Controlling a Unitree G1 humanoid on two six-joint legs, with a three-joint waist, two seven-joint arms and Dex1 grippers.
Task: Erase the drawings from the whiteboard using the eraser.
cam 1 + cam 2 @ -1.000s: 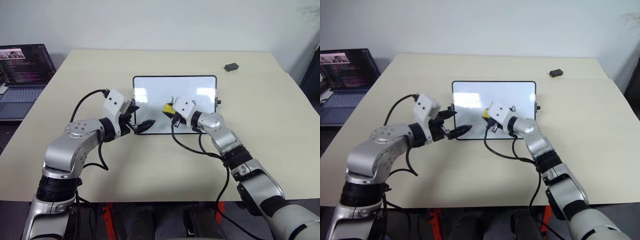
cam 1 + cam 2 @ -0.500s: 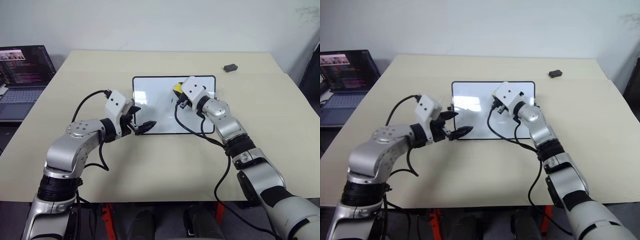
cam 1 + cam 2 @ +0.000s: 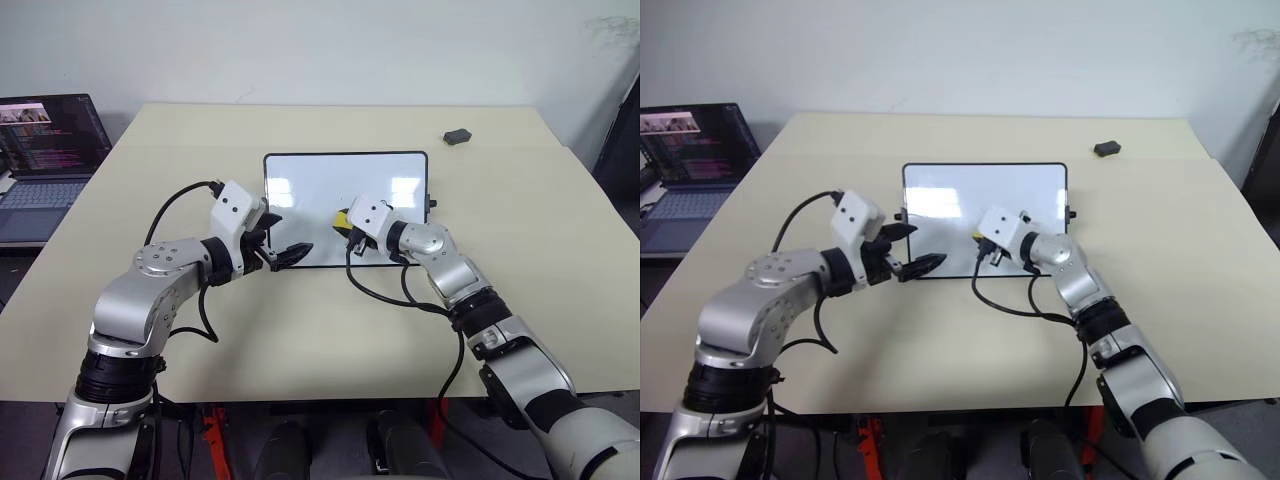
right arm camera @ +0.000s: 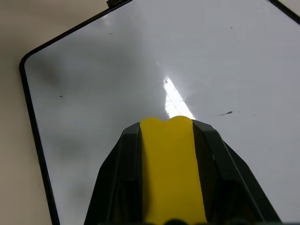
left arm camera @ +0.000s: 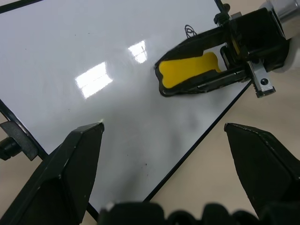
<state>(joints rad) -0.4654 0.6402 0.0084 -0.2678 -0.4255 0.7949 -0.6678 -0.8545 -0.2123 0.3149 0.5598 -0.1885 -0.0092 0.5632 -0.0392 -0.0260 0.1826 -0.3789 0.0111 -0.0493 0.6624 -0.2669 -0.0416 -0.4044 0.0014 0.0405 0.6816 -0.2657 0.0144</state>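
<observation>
Currently right pincer (image 3: 343,222) is clamped on the eraser (image 3: 342,216) at centre frame, low on the whiteboard (image 3: 310,180). Left pincer (image 3: 284,254) is spread apart at the board's lower-left edge. Keep the eraser flat and sweep toward the remaining drawing (image 5: 190,31). Left wrist view shows that scribble; head views don't resolve it.

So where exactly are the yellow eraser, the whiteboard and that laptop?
eraser (image 5: 187,73), left wrist view, its yellow face between the fingers.
whiteboard (image 3: 310,185), left eye view, bare white surface.
laptop (image 3: 45,135), left eye view, its lit screen.
</observation>
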